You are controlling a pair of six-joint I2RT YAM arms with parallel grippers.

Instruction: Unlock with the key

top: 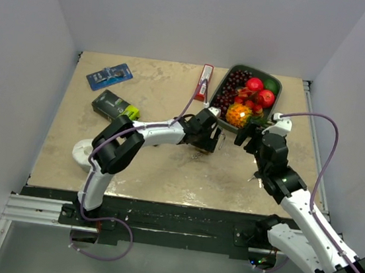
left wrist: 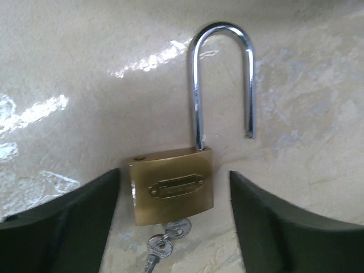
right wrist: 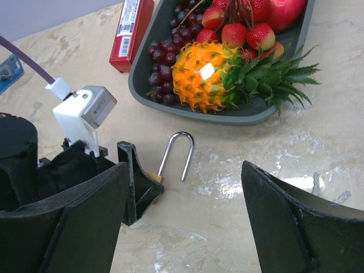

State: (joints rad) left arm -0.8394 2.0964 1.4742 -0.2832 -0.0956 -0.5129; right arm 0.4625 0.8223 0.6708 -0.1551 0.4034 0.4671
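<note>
A brass padlock (left wrist: 172, 192) lies flat on the table between the fingers of my left gripper (left wrist: 173, 187), which is open around its body without touching it. The steel shackle (left wrist: 222, 79) is raised, with its right end free of the body. A key (left wrist: 178, 228) sits in the lock's bottom with a second key (left wrist: 158, 247) on the same ring. In the right wrist view the shackle (right wrist: 177, 153) and a bit of brass show beside the left finger (right wrist: 136, 176). My right gripper (right wrist: 185, 227) is open and empty, hovering just right of the lock (top: 249, 137).
A dark tray (top: 277, 81) of fruit stands at the back right, close behind both grippers. A red box (top: 204, 81) lies left of it. A blue packet (top: 109, 76), a black-green box (top: 115, 105) and a white object (top: 82, 151) lie to the left.
</note>
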